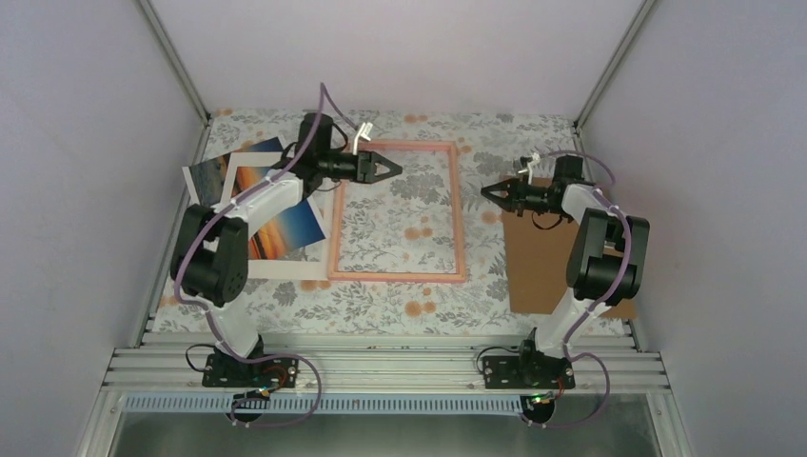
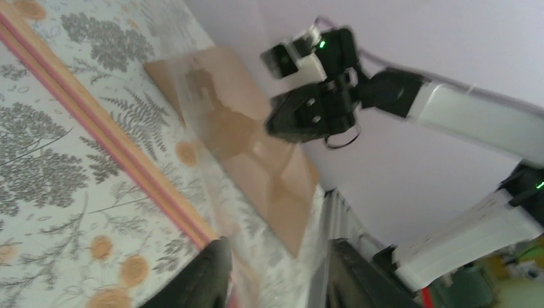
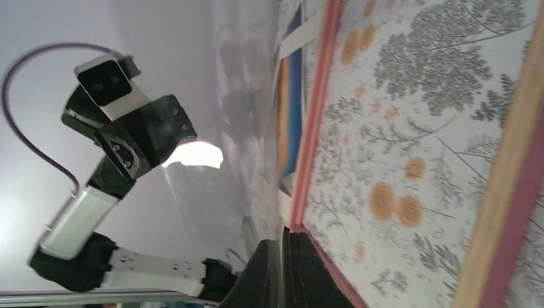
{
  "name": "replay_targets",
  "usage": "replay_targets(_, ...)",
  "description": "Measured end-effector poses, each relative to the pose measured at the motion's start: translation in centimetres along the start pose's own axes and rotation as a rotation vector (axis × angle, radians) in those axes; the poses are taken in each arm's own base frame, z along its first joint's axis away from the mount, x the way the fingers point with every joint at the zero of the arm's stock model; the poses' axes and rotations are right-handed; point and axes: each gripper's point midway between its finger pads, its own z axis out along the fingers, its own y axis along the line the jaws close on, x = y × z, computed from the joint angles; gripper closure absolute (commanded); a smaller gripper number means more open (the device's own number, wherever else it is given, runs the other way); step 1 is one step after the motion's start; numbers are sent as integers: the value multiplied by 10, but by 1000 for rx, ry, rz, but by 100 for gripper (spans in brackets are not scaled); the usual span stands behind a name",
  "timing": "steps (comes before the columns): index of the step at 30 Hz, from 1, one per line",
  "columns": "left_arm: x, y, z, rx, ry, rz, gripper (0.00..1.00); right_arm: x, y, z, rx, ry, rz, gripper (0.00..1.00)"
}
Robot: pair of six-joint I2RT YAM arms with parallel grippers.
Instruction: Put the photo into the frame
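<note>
frame [image 1: 459, 209]: thin pink rectangle, clear see-through pane, lying flat, long sides running front to back | photo [image 1: 272, 238]: glossy sunset print, blue over orange, flat, askew, just left of frame, outside it

Salmon-pink frame [image 1: 397, 277] on a cream tablecloth [image 1: 381, 307] printed with grey fern leaves and small orange flowers. The same print shows inside the frame. Left of the frame, the photo [image 1: 285, 236] has deep blue at its corners and bands of orange and yellow across its middle. It overlaps a plain cream-white mat board [image 1: 276, 269]. Right of the frame, a backing board [image 1: 533, 271] is plain brown. The 2 arms, left arm [image 1: 214, 257] and right arm [image 1: 600, 249], flank the frame; both are white with black joints and trail purple cables [image 1: 323, 90]. The walls [image 1: 400, 57] beyond the frame are pale lilac-grey. The rails [image 1: 381, 367] nearer than the frame are silver.
</note>
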Motion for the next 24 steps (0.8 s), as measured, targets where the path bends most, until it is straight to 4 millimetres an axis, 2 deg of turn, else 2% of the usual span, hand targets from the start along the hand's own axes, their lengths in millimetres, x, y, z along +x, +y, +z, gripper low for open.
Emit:
replay_targets(1, 5, 7, 6, -2, 13, -13, 50, 1, -3, 0, 16, 0, -6, 96)
replay_targets(3, 15, 23, 15, -7, 38, -41, 48, 5, -12, -2, 63, 9, -21, 96)
replay_targets(7, 32, 54, 25, -19, 77, -100, 49, 10, -26, -2, 114, 37, -27, 96)
replay_targets(10, 44, 69, 32, -19, 106, -134, 52, 18, -42, -1, 151, 63, -4, 96)
replay_targets(15, 54, 83, 38, -35, 134, -143, 52, 25, -59, -1, 191, 93, 15, 96)
replay_targets(24, 51, 94, 43, -49, 166, -91, 49, 30, -76, -1, 222, 149, -13, 96)
